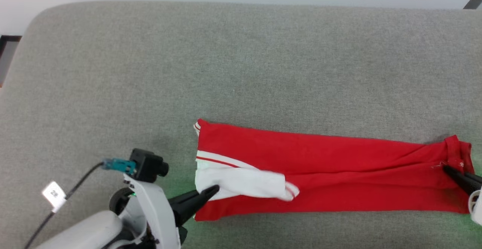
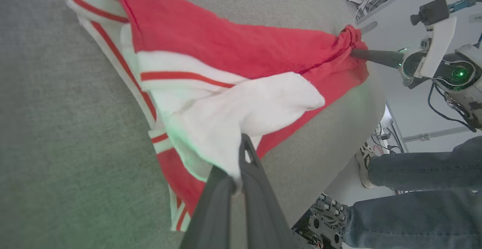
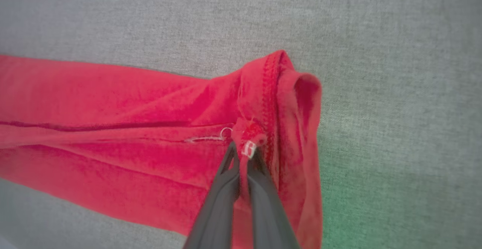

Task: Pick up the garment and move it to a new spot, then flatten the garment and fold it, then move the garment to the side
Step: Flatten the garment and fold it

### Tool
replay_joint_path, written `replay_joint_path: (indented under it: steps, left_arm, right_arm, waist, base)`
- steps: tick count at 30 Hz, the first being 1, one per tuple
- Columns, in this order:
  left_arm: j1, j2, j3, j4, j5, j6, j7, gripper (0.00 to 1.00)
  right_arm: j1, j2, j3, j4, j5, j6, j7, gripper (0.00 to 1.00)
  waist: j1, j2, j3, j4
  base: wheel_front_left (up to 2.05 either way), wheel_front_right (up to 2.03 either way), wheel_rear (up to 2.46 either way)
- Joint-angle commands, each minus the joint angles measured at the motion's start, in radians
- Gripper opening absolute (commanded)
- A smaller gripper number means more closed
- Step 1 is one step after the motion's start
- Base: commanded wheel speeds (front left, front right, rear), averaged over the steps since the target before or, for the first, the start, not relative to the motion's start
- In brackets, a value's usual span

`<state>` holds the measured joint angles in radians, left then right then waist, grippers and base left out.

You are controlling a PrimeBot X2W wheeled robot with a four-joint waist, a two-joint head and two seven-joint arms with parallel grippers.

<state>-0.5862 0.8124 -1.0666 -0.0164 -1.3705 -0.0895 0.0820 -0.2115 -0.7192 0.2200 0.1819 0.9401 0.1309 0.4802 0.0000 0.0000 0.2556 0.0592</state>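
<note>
The garment (image 1: pixel 324 170) lies as a long red strip across the near part of the grey table (image 1: pixel 241 64), folded lengthwise, with a white sleeve (image 1: pixel 241 181) lying on top at its left end. My left gripper (image 1: pixel 211 192) is shut on the white sleeve cloth (image 2: pixel 226 128), which is pinched between its dark fingers (image 2: pixel 250 173). My right gripper (image 1: pixel 450 170) is shut on the red hem (image 3: pixel 250 136) at the strip's right end, where the cloth bunches. The lettering is hidden.
A person's legs in jeans (image 2: pixel 414 188) and a shoe (image 2: pixel 363 162) stand beside the table edge in the left wrist view. The table's rounded left corner (image 1: pixel 41 19) and its far edge border a pale floor.
</note>
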Motion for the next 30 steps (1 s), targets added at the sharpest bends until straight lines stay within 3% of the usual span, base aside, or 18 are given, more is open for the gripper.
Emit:
replay_joint_path:
  steps: [1, 6, 13, 14, 15, 16, 17, 24, 30]
  left_arm:
    - [0.009, -0.018, 0.000, 0.031, 0.007, -0.007, -0.019, 0.00]
    - [-0.003, -0.093, -0.015, 0.159, 0.048, -0.023, -0.069, 0.00]
    - [-0.007, -0.146, -0.022, 0.290, 0.092, -0.033, -0.151, 0.22]
    - [-0.005, -0.152, -0.018, 0.298, 0.089, -0.034, -0.163, 0.38]
    - [-0.001, -0.156, -0.014, 0.303, 0.084, -0.036, -0.175, 0.65]
    - [0.005, -0.158, -0.011, 0.304, 0.081, -0.038, -0.187, 1.00]
    - [0.010, -0.159, -0.005, 0.304, 0.076, -0.039, -0.201, 1.00]
    - [0.061, -0.146, 0.049, 0.255, 0.039, -0.040, -0.300, 1.00]
    - [0.133, -0.182, 0.135, 0.242, 0.043, 0.004, -0.343, 1.00]
  right_arm:
    - [0.010, 0.020, -0.009, 0.008, -0.006, 0.000, -0.014, 0.00]
    - [-0.013, 0.061, -0.013, 0.062, -0.045, 0.000, -0.050, 0.00]
    - [-0.064, 0.085, 0.021, 0.086, -0.082, 0.000, -0.085, 0.03]
    - [-0.067, 0.085, 0.026, 0.082, -0.082, 0.000, -0.084, 0.23]
    - [-0.069, 0.087, 0.031, 0.072, -0.073, 0.000, -0.083, 0.40]
    - [-0.071, 0.087, 0.032, 0.066, -0.064, 0.000, -0.083, 0.66]
    - [-0.070, 0.081, 0.031, 0.059, -0.060, 0.000, -0.081, 1.00]
    - [-0.019, 0.030, -0.004, -0.045, -0.038, 0.000, -0.047, 1.00]
    - [0.048, -0.010, -0.080, -0.098, -0.019, 0.000, 0.041, 1.00]
  waist:
    - [0.0000, 0.0000, 0.003, 0.001]
    - [0.0000, 0.0000, 0.014, 0.002]
    - [0.0000, 0.0000, 0.020, -0.013]
    - [0.0000, 0.0000, 0.018, -0.015]
    - [0.0000, 0.0000, 0.014, -0.019]
    - [0.0000, 0.0000, 0.011, -0.021]
    - [0.0000, 0.0000, 0.007, -0.022]
    - [0.0000, 0.0000, -0.018, -0.010]
    - [0.0000, 0.0000, -0.035, 0.037]
  base:
    - [0.00, 0.00, 0.00]
    - [0.00, 0.00, 0.00]
    - [0.00, 0.00, 0.00]
    - [0.00, 0.00, 0.00]
    - [0.00, 0.00, 0.00]
    - [0.00, 0.00, 0.00]
    - [0.00, 0.00, 0.00]
    - [0.00, 0.00, 0.00]
    - [0.00, 0.00, 0.00]
